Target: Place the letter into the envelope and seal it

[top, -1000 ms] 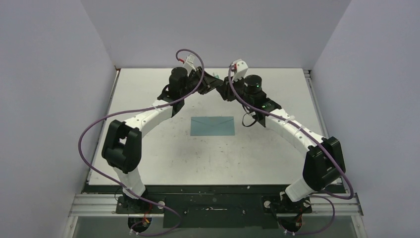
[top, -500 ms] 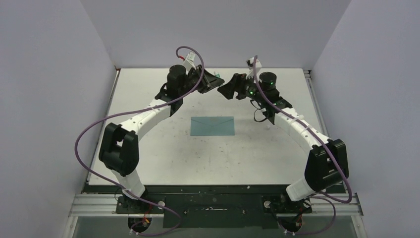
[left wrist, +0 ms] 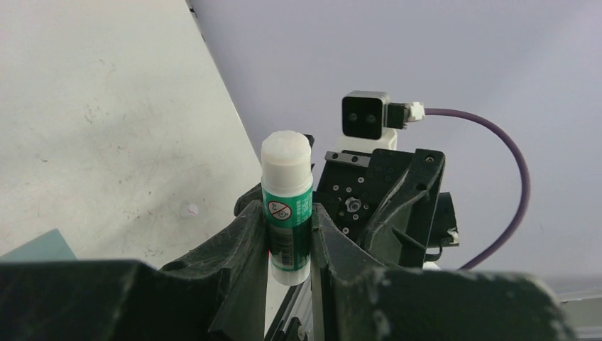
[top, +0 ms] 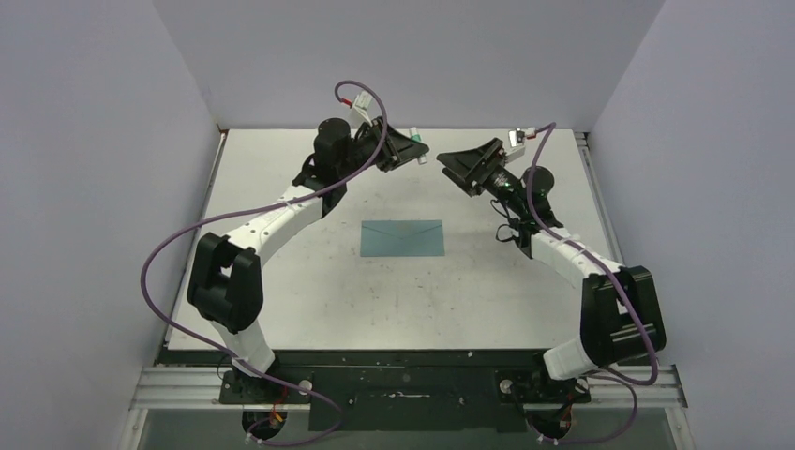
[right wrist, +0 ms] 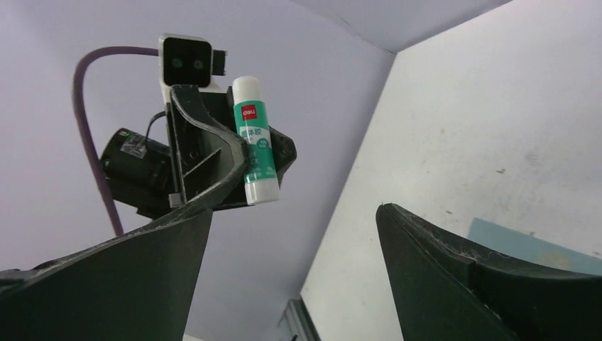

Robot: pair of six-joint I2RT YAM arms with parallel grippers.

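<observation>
The teal envelope [top: 403, 238] lies flat in the middle of the table, its flap line showing; one corner shows in the left wrist view [left wrist: 42, 246] and an edge in the right wrist view [right wrist: 532, 245]. The letter is out of view. My left gripper [top: 410, 150] [left wrist: 289, 234] is raised over the far side of the table, shut on a white-and-green glue tube [left wrist: 287, 206] [right wrist: 255, 142] that sits crosswise in its fingertips. My right gripper [top: 454, 172] [right wrist: 294, 209] faces it from a short gap away, open, with nothing between its fingers.
The grey-white table [top: 281, 281] is bounded by walls on the left, right and back. A metal rail [top: 403, 389] carries both arm bases at the near edge. Purple cables loop off each arm.
My right gripper, shut at the glue tube's end a second ago, has opened wide and pulled back to the right. The left gripper still holds the tube and has risen slightly.
</observation>
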